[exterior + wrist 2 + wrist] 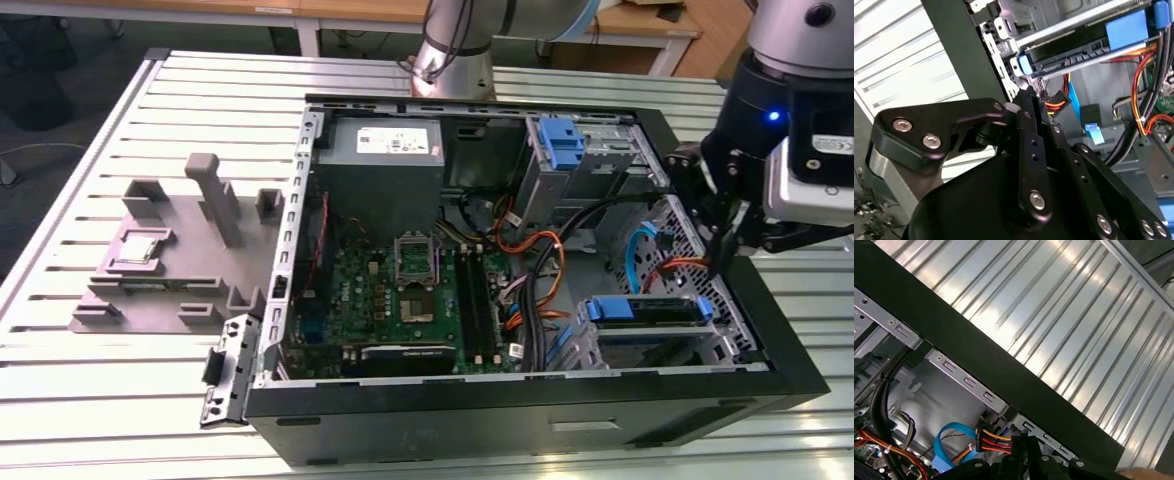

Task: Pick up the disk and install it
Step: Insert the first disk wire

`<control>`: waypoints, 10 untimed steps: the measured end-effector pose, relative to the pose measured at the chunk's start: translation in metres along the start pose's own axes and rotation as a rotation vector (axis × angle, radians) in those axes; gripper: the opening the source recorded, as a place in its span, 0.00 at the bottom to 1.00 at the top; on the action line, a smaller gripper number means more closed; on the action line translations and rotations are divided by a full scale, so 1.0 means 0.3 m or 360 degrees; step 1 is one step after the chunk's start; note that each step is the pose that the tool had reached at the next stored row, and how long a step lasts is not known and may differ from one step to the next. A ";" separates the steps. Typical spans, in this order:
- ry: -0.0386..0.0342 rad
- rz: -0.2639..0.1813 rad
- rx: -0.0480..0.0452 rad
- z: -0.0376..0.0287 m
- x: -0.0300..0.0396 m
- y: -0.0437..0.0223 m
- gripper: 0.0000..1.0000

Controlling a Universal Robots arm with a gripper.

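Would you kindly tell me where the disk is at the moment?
In the exterior view the disk sits in the drive cage at the computer case's lower right corner, beside the orange cables and below the gripper.

table (134,400): ribbed bare metal, shiny | computer case (534,430): matt black | end effector (1026,100): matt black metal, bright screws | bracket (647,310): blue plastic

Exterior view high above the open computer case (534,250); both wrist views close at its wall.
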State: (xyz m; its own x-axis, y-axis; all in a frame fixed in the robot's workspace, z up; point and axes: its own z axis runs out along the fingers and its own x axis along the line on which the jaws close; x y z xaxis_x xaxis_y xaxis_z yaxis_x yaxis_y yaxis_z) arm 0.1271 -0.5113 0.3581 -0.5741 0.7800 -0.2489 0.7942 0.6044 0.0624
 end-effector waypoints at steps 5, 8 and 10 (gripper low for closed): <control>0.0047 0.0052 -0.0015 0.000 0.001 -0.001 0.16; 0.0067 0.0089 -0.0020 -0.001 0.001 -0.002 0.16; 0.0075 0.0113 -0.0020 -0.001 0.001 -0.002 0.16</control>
State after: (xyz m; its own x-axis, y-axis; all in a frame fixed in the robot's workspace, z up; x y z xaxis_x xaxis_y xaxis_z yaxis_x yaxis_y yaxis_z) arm 0.1264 -0.5113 0.3581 -0.5256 0.8274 -0.1977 0.8308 0.5493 0.0902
